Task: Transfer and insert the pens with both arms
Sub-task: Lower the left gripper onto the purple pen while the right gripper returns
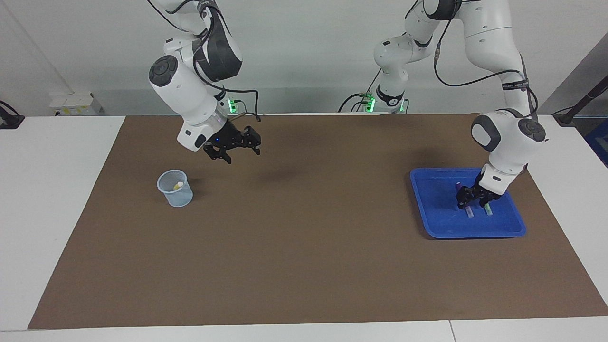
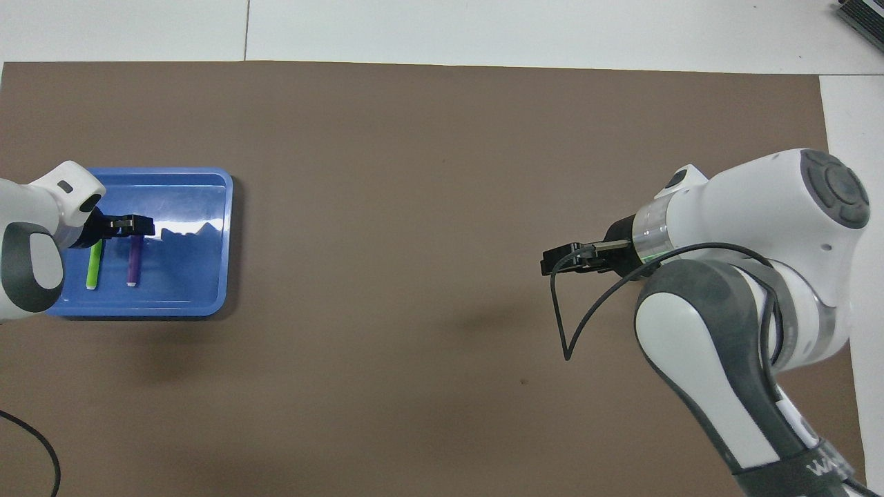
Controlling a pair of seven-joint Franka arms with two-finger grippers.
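The purple pen and the green pen lie side by side in a blue tray toward the left arm's end of the table. My left gripper is down in the tray over the two pens, open, its fingers apart above the purple pen. The green pen lies beside it. The yellow pen stands in a pale blue mesh cup toward the right arm's end. My right gripper hangs open and empty in the air beside the cup. The right arm hides the cup in the overhead view.
A brown mat covers most of the white table. The tray sits on the mat. A black cable loops from the right wrist. Nothing else stands on the mat between cup and tray.
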